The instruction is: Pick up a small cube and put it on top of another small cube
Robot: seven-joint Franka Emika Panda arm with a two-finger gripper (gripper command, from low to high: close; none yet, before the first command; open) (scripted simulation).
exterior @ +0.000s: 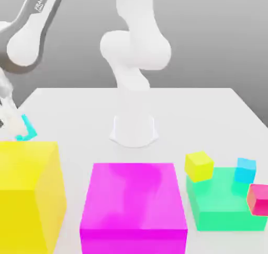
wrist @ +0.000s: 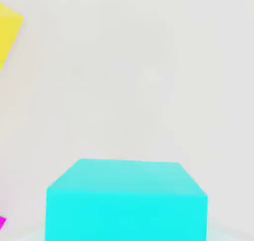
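gripper (exterior: 15, 126) is clamped on one cyan cube (exterior: 27, 128); the twin cube (exterior: 245, 170) sits way off around 4 o'clock

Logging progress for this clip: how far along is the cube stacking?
Done: the gripper is shut on one small cyan cube, held at the exterior view's left, behind the big yellow block. In hand: carrying it. Left: setting it on the other cyan cube, which sits on the green block.
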